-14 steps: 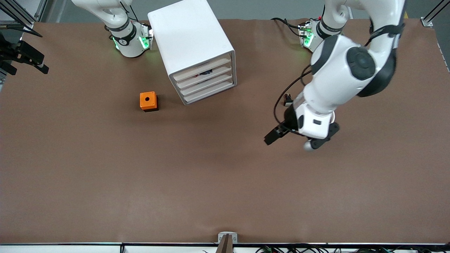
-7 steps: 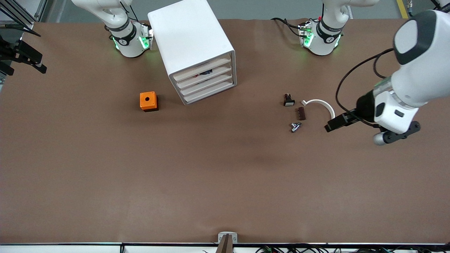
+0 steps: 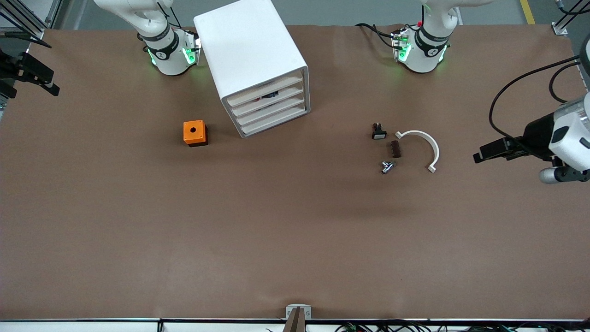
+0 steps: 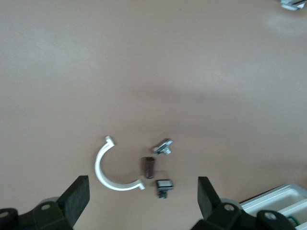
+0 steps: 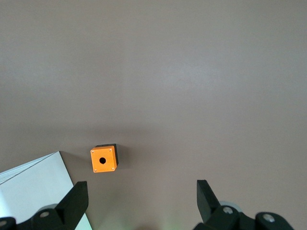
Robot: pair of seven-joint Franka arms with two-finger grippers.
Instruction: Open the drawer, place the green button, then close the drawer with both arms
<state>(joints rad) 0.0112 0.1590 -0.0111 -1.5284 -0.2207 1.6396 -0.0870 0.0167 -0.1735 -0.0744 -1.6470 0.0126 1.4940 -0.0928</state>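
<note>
The white cabinet stands near the right arm's base. Its lowest drawer sits flush with the three above it. I see no green-capped button on the table. A small dark and blue thing shows in a gap between the upper drawers; I cannot tell what it is. My left gripper is open and empty, up in the air over the left arm's end of the table; its own view shows both fingers wide apart. My right gripper is open and empty at the right arm's edge of the front view, and its fingers are wide apart.
An orange cube with a round hole sits nearer the front camera than the cabinet, also in the right wrist view. Toward the left arm's end lie a small black switch with a white face, a brown block, a silver part and a white arc.
My left arm has swung from over the small parts out toward the left arm's end of the table, uncovering them. The right gripper has barely shifted.
</note>
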